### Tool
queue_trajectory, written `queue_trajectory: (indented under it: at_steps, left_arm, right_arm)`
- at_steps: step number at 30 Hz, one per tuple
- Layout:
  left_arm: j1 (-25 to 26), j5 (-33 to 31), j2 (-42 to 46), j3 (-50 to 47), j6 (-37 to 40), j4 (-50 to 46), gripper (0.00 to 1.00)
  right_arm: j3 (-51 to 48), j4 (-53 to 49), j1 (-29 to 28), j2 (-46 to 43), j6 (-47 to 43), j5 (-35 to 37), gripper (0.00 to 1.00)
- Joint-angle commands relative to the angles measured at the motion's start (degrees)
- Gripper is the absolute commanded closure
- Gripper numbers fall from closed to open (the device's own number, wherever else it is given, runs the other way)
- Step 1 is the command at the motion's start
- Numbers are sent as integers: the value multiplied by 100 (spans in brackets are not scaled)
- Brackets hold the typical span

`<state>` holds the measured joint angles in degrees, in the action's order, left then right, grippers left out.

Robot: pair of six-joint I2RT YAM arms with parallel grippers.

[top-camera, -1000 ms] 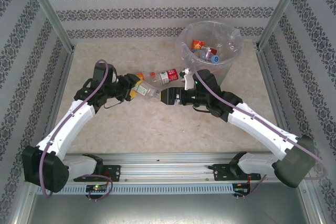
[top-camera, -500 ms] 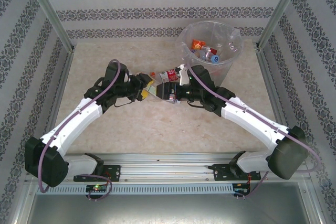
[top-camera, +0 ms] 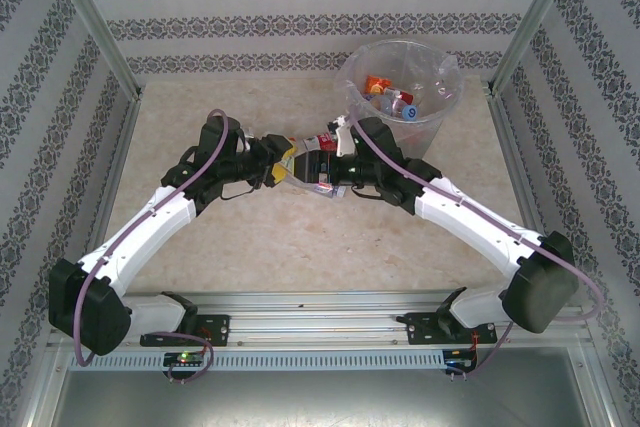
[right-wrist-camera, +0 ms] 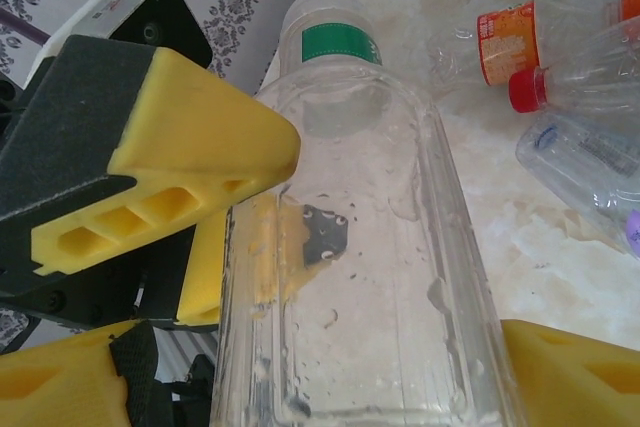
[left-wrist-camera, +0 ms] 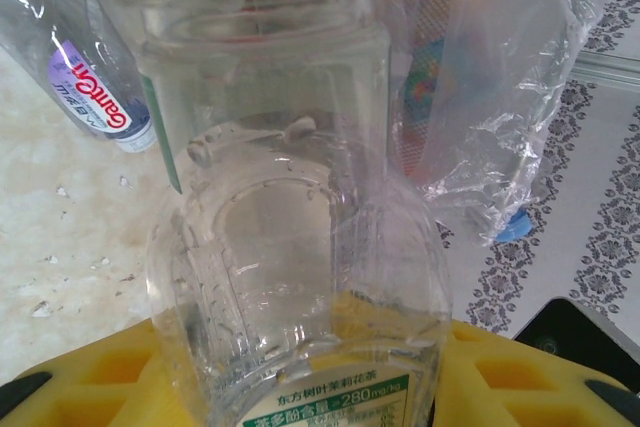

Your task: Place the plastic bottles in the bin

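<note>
overhead, both arms meet mid-tabletop (top-camera: 250, 237), just left of the bin (top-camera: 432, 125), which has binned bottles (top-camera: 395, 97) in it. left pincer (top-camera: 285, 165) and right pincer (top-camera: 322, 169) sit nose to nose, grip too small to read. left wrist cam: left pincer's yellow fingers (left-wrist-camera: 90, 377) pinch a clear bottle (left-wrist-camera: 300, 277), ribbed, w/ green label; bin's crinkly bag close behind. right wrist cam: same bottle betw. right pincer's spread fingers (right-wrist-camera: 570, 367), gap on one side; loose bottles (right-wrist-camera: 510, 42) lie on the tabletop beyond.
</note>
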<state>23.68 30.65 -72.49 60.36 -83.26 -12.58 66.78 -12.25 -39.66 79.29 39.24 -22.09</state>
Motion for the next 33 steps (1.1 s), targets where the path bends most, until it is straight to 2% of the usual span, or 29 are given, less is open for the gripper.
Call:
queue_trajectory:
  at_steps: [1,8,10,13,16,17,22,28,33]
  left_arm:
    - [87,182,-19,32,-147,413,51]
    - [91,415,-116,-37,-401,896,51]
    - [89,424,-136,18,-351,848,47]
    - [85,481,-151,77,-311,907,33]
    - [75,569,-144,293,20,905,6]
    - [77,629,-148,365,149,948,0]
    - [72,909,-152,869,1082,838,0]
    - [74,1801,-71,1000,2226,1095,0]
    - [67,1708,155,1162,3299,-81,0]
  right_arm:
    - [279,-179,-67,43,-88,-30,21]
    - [449,-421,-55,57,-193,4,36]
    - [475,-494,-23,-11,-240,39,41]
    - [503,-612,82,-143,-292,38,46]
    - [526,-834,273,-367,-377,57,48]
    - [556,-945,332,-443,-432,85,49]
    - [844,-1732,867,-994,-795,223,49]
    - [1460,-2860,1861,-1453,-1355,405,49]
    - [2239,-3517,2733,-1265,-1712,445,49]
